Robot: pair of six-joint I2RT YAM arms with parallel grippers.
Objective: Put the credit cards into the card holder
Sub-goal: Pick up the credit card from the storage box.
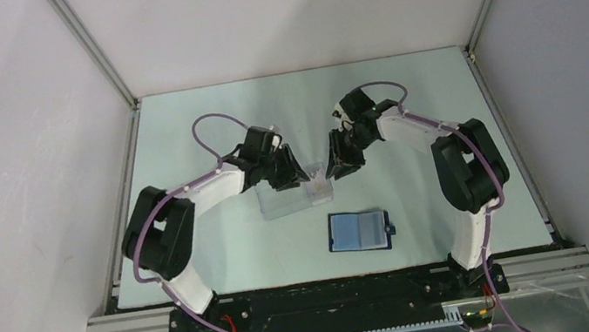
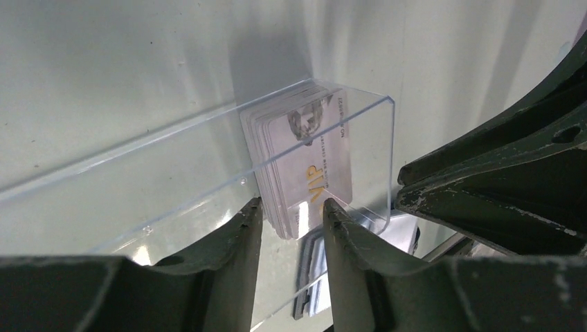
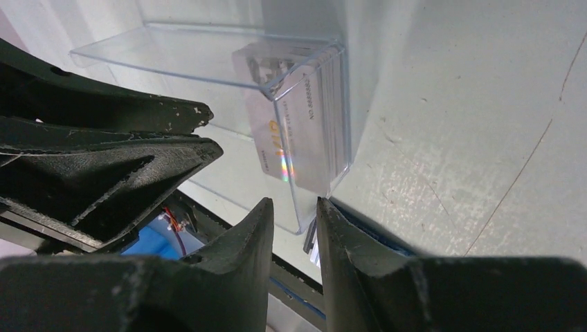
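While both arms meet over a clear plastic tray in the middle of the tabletop, the credit cards lie stacked against the tray's right end wall, and the top one is printed with gold letters. The left pincer sits at the stack's lower corner with its jaws part-way apart. It does not pinch the cards yet. The right pincer is released, its jaws loosely straddling the tray's corner wall. The card holder lies opened flat, blue faces up, near the tray on the side toward the arm bases and apart from it.
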